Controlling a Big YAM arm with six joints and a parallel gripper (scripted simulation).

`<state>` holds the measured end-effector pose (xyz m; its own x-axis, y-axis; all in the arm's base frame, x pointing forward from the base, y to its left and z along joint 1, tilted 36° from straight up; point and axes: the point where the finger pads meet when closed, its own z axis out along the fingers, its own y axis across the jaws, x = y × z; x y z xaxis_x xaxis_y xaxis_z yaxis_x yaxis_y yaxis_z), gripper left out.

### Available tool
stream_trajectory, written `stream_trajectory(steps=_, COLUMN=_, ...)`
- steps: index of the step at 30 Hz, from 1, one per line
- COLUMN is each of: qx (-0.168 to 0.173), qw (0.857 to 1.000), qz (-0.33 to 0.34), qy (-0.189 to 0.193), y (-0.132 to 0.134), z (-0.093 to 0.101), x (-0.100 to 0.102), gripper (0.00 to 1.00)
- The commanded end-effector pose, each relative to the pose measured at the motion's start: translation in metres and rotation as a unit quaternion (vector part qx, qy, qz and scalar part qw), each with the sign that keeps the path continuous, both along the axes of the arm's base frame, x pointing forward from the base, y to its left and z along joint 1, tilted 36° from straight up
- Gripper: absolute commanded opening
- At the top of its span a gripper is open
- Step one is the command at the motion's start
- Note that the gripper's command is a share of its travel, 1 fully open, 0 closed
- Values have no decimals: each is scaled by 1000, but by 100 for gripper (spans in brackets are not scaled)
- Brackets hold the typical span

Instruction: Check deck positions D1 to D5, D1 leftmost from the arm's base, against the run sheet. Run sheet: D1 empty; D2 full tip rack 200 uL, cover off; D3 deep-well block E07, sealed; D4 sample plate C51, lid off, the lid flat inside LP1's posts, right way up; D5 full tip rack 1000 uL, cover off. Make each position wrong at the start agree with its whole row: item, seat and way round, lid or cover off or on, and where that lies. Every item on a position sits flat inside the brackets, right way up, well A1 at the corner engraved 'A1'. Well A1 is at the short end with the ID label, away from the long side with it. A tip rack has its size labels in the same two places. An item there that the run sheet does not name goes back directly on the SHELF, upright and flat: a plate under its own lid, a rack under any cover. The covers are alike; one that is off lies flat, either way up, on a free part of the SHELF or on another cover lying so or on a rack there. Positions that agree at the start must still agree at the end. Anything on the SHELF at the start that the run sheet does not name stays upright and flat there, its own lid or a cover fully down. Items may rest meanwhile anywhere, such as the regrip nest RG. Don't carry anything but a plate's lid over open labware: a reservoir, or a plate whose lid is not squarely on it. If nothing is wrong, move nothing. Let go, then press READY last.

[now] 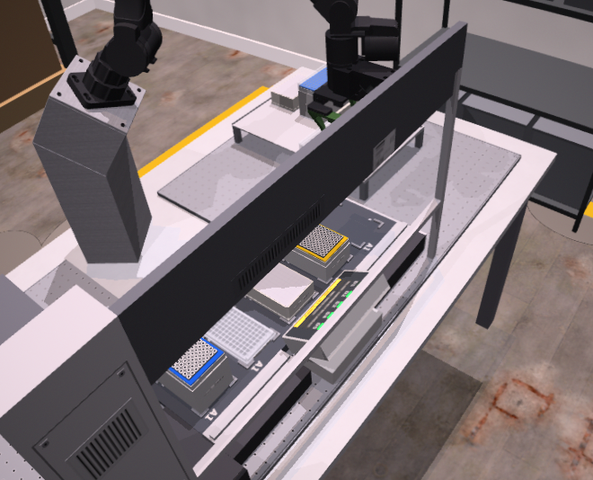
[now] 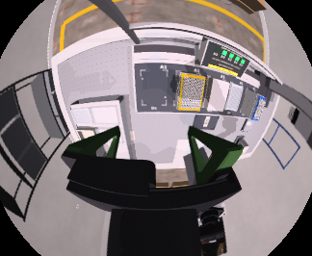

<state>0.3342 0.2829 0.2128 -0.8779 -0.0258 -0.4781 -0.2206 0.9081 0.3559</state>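
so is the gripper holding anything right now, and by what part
Nothing is held: the gripper has its jaws wide open, with only the deck far below showing between them.
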Motion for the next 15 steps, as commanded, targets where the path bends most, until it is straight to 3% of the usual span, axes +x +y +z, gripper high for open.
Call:
stream_trajectory(steps=1, qx=9, qw=1000, qz=-3, qy=-19, y=-16, z=6, x=0, gripper=100)
stream_trajectory(steps=10, qx=7, qw=1000, qz=-3, qy=-19, y=-43, z=-15, x=-10, gripper=100)
stream_trajectory(steps=11, qx=1, qw=1000, qz=-3, qy=-10, y=-46, z=-27, x=-10, gripper=100)
stream_trajectory(steps=12, qx=7, qw=1000, qz=-3, qy=-19, y=-51, z=-21, x=-13, gripper=100)
stream_trajectory(steps=15, qx=6, qw=1000, qz=-3, qy=-19, y=-62, z=-30, x=-17, gripper=100)
